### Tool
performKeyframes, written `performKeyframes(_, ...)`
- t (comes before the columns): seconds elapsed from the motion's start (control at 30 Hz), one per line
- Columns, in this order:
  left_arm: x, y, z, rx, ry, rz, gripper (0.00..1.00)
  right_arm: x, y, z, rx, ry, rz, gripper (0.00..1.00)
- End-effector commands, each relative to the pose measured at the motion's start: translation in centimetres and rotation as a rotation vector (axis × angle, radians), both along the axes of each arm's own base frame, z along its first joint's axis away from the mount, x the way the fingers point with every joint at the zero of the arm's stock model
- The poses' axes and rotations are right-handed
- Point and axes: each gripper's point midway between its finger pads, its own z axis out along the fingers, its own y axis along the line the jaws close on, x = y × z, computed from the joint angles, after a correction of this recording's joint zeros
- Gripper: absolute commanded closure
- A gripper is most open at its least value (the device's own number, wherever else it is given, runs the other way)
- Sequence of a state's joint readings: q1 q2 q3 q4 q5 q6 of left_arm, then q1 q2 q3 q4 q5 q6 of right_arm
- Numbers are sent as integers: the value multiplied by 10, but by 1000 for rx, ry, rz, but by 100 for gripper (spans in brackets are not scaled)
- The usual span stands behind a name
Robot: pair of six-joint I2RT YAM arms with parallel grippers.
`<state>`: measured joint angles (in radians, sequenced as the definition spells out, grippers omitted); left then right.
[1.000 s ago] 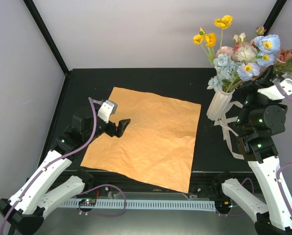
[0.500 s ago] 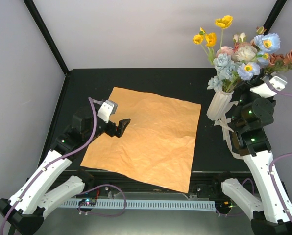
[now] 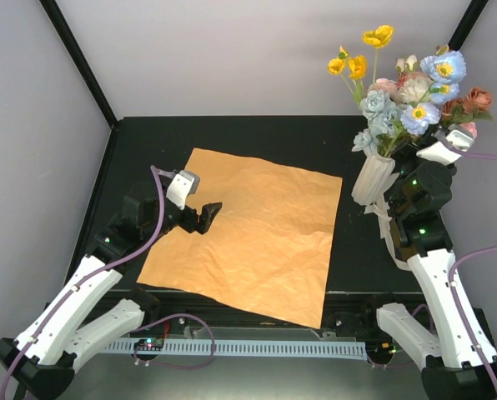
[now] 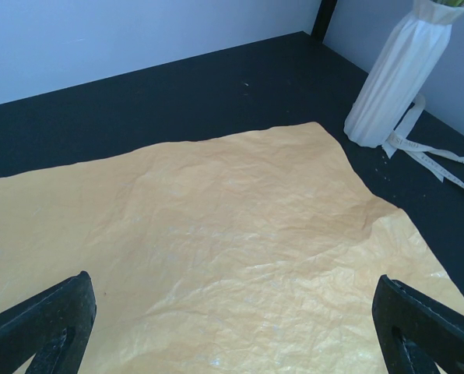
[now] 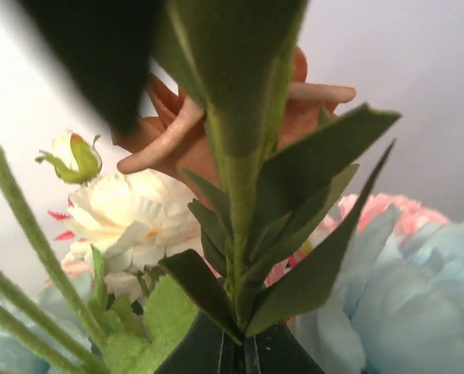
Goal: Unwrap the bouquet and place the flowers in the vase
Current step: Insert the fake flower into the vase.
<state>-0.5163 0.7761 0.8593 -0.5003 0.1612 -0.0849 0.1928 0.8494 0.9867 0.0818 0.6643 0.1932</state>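
Right gripper point(image 3: 430, 148): pinched closed on one green stem point(image 5: 240, 195) among the flowers point(image 3: 407, 87), up beside the rim of the white ribbed vase point(image 3: 372, 179). Left gripper point(image 3: 205, 215): spread fully wide, holding nothing, hovering high over the paper.

On black table point(image 3: 148, 142), orange paper sheet point(image 3: 248, 237) lying flat and bare, no blooms on it: unwrapping looks done. Flowers standing as a bunch w/ stems down in the vase, at the table's right side, just beside the sheet's far-right corner. Cream ribbon point(image 3: 392, 237) loose at the vase foot.

Nearly finished, by judgement. Left to do: prob. settle the held stem, then let go and pull the right arm back. Cannot tell if that stem reaches into the vase.
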Motion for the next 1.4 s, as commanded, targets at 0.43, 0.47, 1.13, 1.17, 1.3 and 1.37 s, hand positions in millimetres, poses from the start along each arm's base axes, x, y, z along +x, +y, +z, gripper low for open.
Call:
performKeyframes(0.43,0,3,7,-2,-36,4,1,26,0,-57,51,86,31,99)
performKeyframes(0.47,0,3,7,-2,-37,5,1,27,0,-60,54,90,33,99)
performKeyframes(1.13,1,3,6,1,-33,7,1,46,3,-96,74,151,71,99)
performKeyframes(1.17,1,3,5,1,-33,7,1,45,3,-96,74,151,73,99)
performKeyframes(1.3,1,3,6,1,-35,9,1,40,3,-92,77,150,75,92)
performKeyframes(1.37,1,3,6,-1,-35,9,1,37,4,-90,80,153,85,88)
